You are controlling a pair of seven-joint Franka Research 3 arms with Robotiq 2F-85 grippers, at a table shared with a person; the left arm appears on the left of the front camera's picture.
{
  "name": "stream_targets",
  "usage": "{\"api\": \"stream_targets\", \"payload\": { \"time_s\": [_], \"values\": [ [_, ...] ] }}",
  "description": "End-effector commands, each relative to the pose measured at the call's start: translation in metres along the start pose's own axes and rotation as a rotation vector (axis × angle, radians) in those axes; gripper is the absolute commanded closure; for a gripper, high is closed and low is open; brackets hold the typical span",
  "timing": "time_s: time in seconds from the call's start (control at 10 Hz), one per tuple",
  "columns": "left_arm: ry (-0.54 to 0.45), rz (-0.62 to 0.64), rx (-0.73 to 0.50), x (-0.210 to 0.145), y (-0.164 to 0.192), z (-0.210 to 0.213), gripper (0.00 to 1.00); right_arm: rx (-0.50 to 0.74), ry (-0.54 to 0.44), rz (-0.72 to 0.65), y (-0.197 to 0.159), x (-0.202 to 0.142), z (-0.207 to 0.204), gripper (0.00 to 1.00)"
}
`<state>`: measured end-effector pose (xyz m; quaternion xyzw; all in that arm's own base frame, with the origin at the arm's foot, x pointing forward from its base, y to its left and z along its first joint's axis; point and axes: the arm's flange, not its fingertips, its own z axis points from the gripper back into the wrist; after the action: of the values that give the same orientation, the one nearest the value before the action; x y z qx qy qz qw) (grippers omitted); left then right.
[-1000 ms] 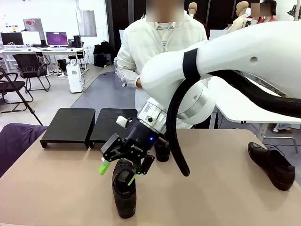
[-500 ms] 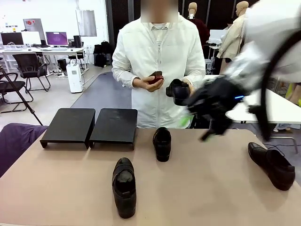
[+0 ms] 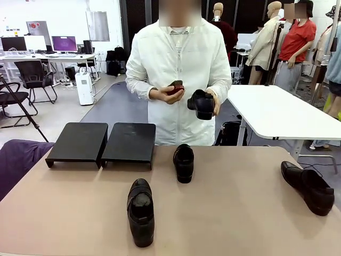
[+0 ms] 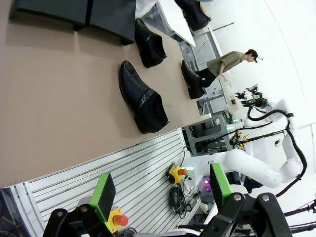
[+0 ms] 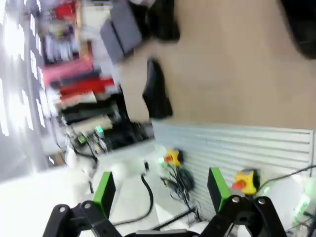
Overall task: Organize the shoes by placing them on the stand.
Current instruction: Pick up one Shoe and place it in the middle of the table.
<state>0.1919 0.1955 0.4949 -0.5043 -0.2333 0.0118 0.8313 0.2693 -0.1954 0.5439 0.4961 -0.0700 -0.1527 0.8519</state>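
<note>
1. The stand [image 3: 101,140] sits at the far left of the table [image 3: 250,224]. Both of its black sections are bare, so no shoe is on it yet.
2. Three shoes lie on the tabletop: the near shoe [image 3: 140,212] left of centre, the middle shoe [image 3: 184,162] just right of the stand, and the right shoe [image 3: 309,186] well apart by the right edge.
3. The fourth shoe [image 3: 202,103] is in the person's hand [image 3: 214,98] at the far side, held above the table.
4. The left gripper [image 4: 161,188] hangs off the near edge, jaws wide, holding nothing. The right gripper [image 5: 159,188] looks the same, though its view is smeared.
5. By my reckoning, all four placements remain.
</note>
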Motion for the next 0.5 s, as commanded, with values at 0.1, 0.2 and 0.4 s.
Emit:
{"api": "stream_targets", "payload": {
  "time_s": [0.1, 0.2, 0.4],
  "values": [
    [-0.008, -0.018, -0.016, 0.000, -0.001, 0.000, 0.00, 0.000, 0.000, 0.000, 0.000, 0.000, 0.000, 0.00],
    [-0.008, -0.018, -0.016, 0.000, -0.001, 0.000, 0.00, 0.000, 0.000, 0.000, 0.000, 0.000, 0.000, 0.00],
    [-0.008, -0.018, -0.016, 0.000, -0.001, 0.000, 0.00, 0.000, 0.000, 0.000, 0.000, 0.000, 0.000, 0.00]
  ]
}}
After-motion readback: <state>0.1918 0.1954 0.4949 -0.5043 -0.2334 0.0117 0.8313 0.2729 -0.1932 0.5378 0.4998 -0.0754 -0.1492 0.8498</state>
